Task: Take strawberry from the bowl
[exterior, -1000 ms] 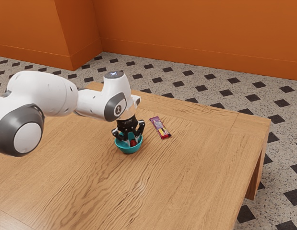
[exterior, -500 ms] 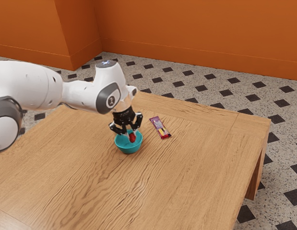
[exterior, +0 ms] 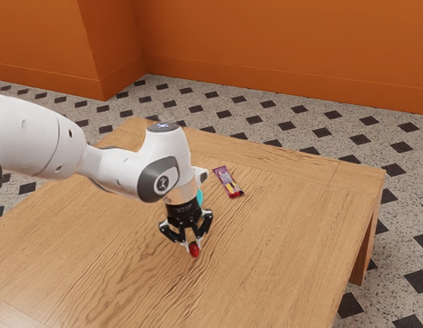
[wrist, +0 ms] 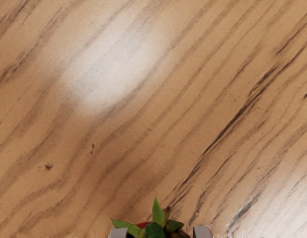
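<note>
Right, end effector [exterior: 193, 247] is closed on the strawberry [exterior: 195, 251]. Berry sits at the fingertips, leafy end toward the palm, red end toward the desk [exterior: 279, 239]. It's outside the bowl [exterior: 200, 197], which is partly hidden behind the wrist. Next move likely hinges on berry-to-desk gap; can't tell if they touch.
</note>
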Robot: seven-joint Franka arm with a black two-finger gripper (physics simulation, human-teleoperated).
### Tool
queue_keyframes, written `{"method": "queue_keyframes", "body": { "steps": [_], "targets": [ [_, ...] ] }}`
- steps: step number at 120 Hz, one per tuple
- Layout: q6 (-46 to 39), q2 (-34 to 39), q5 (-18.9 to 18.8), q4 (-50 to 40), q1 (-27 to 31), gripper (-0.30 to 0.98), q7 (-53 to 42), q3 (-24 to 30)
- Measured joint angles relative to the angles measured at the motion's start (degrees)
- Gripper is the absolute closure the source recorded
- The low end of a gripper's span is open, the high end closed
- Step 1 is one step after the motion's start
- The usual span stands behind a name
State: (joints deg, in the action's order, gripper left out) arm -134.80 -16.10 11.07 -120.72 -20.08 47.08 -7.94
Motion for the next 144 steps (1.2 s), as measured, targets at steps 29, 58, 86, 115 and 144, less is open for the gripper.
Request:
{"method": "queue_keyframes", "body": {
  "steps": [29,58,86,115,144],
  "targets": [
    [-0.23,-2.42,2.58,1.15,-2.52,0.45,-0.29,0.0],
    [3.72,8.07,-0.51,7.68,-2.32,0.15,-0.72,-0.49],
    [27.17,18.15,-9.77,25.1,2.46,0.05,-5.78,-1.69],
    [40.37,22.2,-13.76,27.11,15.25,0.01,-14.89,-1.52],
    [43.85,23.7,-14.74,22.93,15.87,0.0,-26.67,-1.52]
  ]
}}
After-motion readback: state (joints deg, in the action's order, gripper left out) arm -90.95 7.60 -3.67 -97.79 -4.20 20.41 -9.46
